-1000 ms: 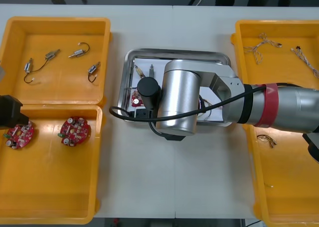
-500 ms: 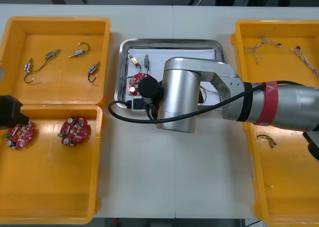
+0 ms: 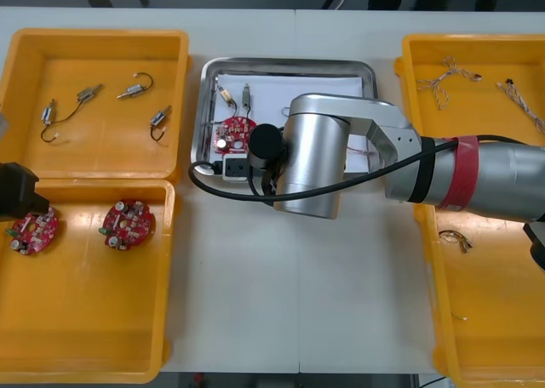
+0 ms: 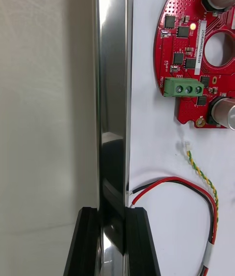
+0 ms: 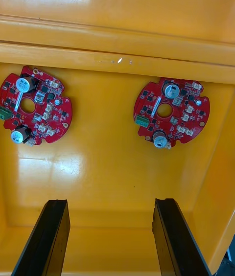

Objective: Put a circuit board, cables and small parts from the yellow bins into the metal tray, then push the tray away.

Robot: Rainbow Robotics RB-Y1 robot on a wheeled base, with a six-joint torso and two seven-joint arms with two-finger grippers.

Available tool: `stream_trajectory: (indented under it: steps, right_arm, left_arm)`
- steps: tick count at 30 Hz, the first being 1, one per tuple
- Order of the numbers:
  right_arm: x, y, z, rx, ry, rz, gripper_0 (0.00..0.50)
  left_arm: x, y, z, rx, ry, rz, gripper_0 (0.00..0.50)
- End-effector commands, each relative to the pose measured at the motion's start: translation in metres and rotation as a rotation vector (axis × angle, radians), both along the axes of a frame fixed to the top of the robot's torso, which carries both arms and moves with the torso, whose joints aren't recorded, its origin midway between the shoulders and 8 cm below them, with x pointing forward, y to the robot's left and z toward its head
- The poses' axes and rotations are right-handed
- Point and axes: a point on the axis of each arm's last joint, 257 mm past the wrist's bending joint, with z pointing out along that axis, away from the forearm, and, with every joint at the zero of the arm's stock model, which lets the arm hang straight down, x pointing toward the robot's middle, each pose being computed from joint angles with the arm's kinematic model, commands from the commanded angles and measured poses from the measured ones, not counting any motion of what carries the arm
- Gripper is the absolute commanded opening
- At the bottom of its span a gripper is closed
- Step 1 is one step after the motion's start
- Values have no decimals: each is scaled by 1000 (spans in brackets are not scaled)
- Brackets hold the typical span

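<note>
The metal tray [image 3: 289, 65], white inside, lies between the bins, toward the table's far side. It holds a round red circuit board [image 3: 234, 134], two small metal parts [image 3: 226, 93] and a red and yellow cable [image 3: 358, 151]. My right arm [image 3: 313, 167] reaches over the tray's near part. In the right wrist view my right gripper [image 4: 111, 212] is shut on the tray's shiny rim [image 4: 113, 85], with the board [image 4: 188, 51] and the cable [image 4: 192, 187] just inside. My left gripper [image 5: 110, 202] hangs open over two circuit boards [image 5: 36, 104] [image 5: 171, 112] in the near left bin.
The far left yellow bin [image 3: 170, 43] holds several small metal parts [image 3: 136, 88] with black cables. The near left bin [image 3: 85, 320] has two boards [image 3: 128, 225]. The right bins [image 3: 409, 56] hold thin cables [image 3: 443, 82]. Bare table lies in front of the tray.
The tray has slid away toward the table's far edge, with my right gripper on its near rim moving along. More of the tray's inside shows now. The left arm has not moved.
</note>
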Motion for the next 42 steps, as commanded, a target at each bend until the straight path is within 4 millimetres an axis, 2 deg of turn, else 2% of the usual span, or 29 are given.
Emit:
stream_trajectory:
  steps: [1,13,23,42]
  right_arm:
    - [30,1,40,19,-98,10,0]
    - [59,-7,44,47,-138,-14,0]
    - [72,-1,58,54,-210,22,0]
    - [100,3,67,92,-277,79,0]
  left_arm:
    - [9,16,25,79,-50,-55,500]
    - [9,16,25,79,-50,-55,500]
    - [9,16,25,79,-50,-55,500]
    - [9,16,25,79,-50,-55,500]
